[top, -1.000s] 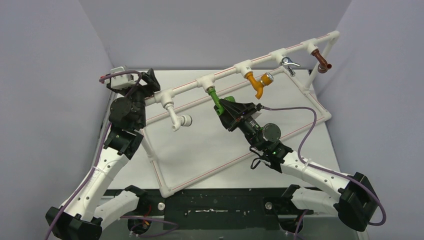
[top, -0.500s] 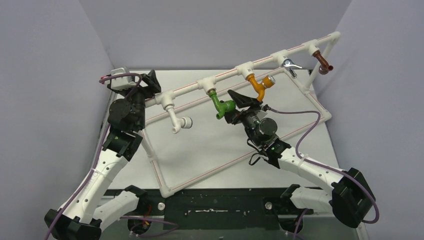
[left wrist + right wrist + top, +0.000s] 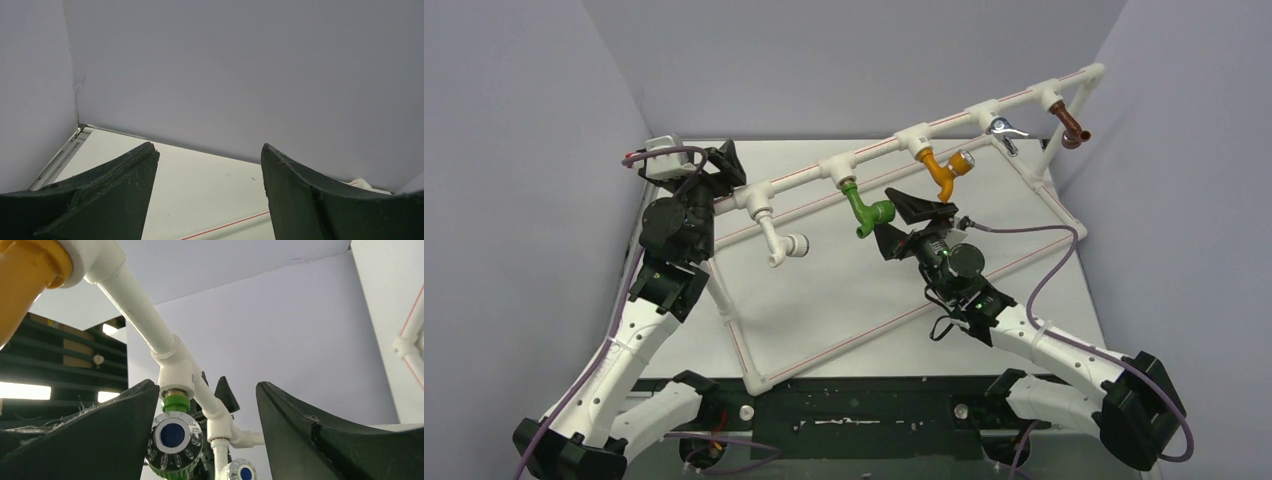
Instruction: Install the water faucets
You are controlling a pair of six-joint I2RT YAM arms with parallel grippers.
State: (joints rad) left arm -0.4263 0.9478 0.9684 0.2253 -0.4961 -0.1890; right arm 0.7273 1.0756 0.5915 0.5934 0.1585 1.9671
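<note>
My right gripper [image 3: 902,225], jaws apart — green faucet [image 3: 865,212] just left, stem up in the pipe [image 3: 804,176]. The left gripper [image 3: 210,150], also apart, lies farther.

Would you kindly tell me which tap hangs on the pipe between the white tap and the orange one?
The green tap, seen in the top view, hangs between the white tap and the orange tap.

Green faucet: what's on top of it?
A white tee fitting of the pipe frame sits on the collar of the green faucet. Part of the thread shows, but how deep it goes is hidden inside the tee.
</note>
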